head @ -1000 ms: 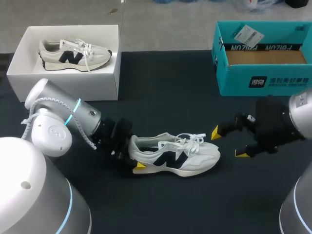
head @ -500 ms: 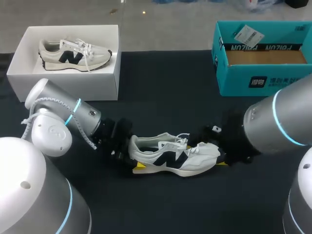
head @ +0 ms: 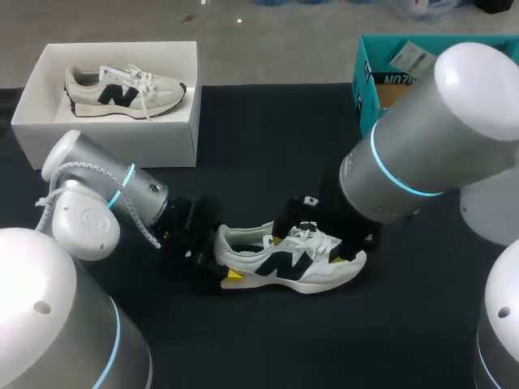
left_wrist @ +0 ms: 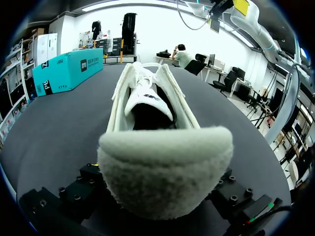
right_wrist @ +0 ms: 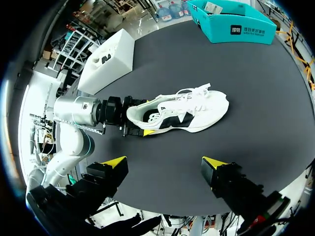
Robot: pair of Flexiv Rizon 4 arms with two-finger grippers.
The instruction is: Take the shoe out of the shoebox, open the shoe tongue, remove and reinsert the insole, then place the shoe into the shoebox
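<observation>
**Item: one sneaker, on the table, outside both boxes**

- White-and-grey lace-up sneaker (head: 320,274): lies upright on its sole on the black table (head: 276,146), near the middle. The toe points to my right and the heel to my left.
- Left pincer (head: 222,259): clamped on the sneaker's heel, one finger on each side. In the left wrist view the fuzzy heel collar fills the space between them.
- Right pincer (right_wrist: 164,164): fingers spread wide, holding nothing. It hangs above the laces without touching the sneaker.
- White open cardboard shoebox (head: 113,130): stands at the table's far left corner and holds a matching sneaker (head: 122,91).
- Teal cardboard box (right_wrist: 231,32): stands open at the far right corner, well apart from the sneaker.
</observation>
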